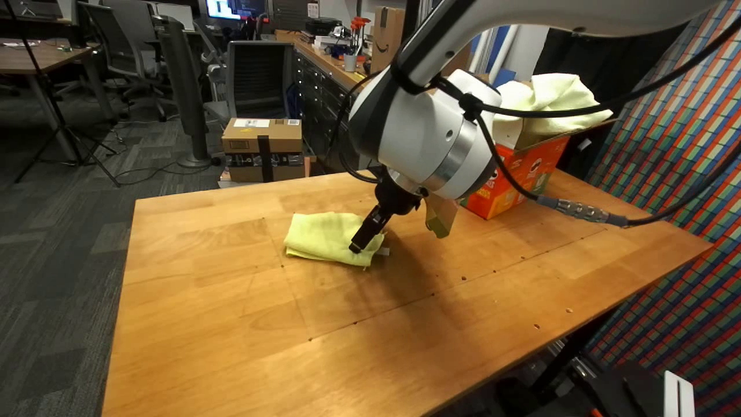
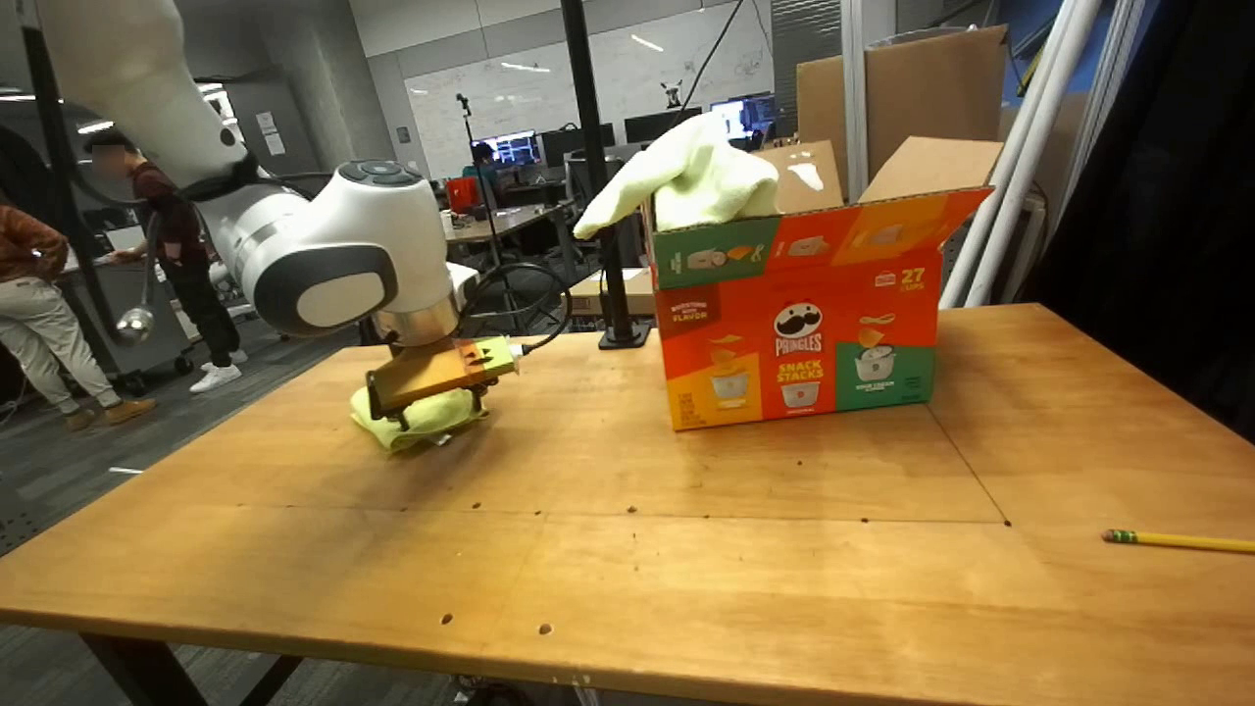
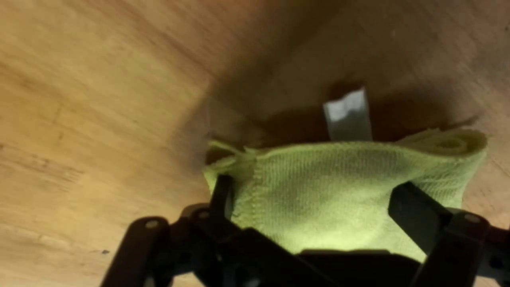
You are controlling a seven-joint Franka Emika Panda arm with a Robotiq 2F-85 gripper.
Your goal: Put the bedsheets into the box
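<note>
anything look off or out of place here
Yes: the pale cloth at the top of the box isn't tucked in; in an exterior view, one end juts out past the side. Minor: in the wrist view, a white tag pokes beyond the edge of the folded cloth. I see no spill.

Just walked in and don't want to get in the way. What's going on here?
A robot arm has its open gripper right over a folded yellow-green cloth on the wooden table; whether they touch is hard to tell. A paler cloth sticks out of the top of the orange box. The aim is to put the cloths into that box; the folded one isn't in yet.
</note>
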